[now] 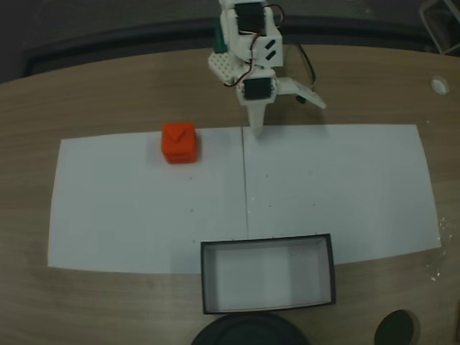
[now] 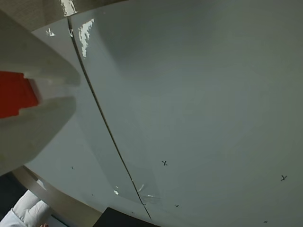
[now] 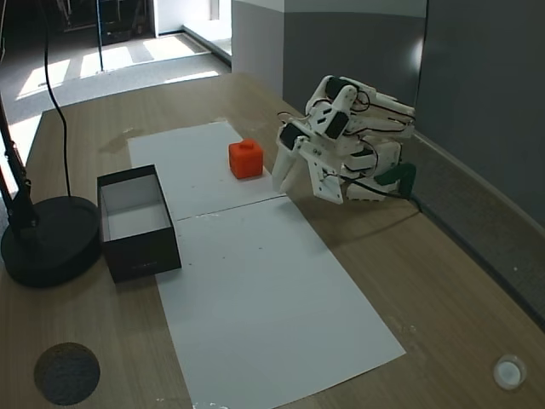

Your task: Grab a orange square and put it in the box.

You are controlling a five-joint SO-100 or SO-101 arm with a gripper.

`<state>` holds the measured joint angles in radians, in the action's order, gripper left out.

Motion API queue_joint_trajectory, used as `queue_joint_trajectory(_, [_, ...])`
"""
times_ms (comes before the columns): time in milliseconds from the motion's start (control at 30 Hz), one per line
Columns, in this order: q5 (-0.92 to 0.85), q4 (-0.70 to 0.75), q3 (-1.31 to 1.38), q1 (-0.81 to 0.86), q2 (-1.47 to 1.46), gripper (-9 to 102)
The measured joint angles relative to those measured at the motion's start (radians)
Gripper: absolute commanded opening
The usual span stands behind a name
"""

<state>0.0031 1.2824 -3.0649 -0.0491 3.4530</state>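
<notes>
Jaws spread wide, holding nothing; gripper (image 1: 277, 121) tip low over the white paper (image 1: 345, 187) at its far edge in a fixed view, arm folded back. Orange square (image 1: 178, 141) sits on the paper, left of the jaws there, well apart from them. Box (image 1: 208, 280) at the paper's near edge on the desk (image 1: 108, 93), black round base (image 3: 47, 239) just beside it

White arm (image 1: 248, 50) (black servos, cables)
</notes>
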Motion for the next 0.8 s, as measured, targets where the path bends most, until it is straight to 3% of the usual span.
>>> queue_joint_trajectory(800, [0.0, 0.0, 0.0, -0.015, 0.0, 0])
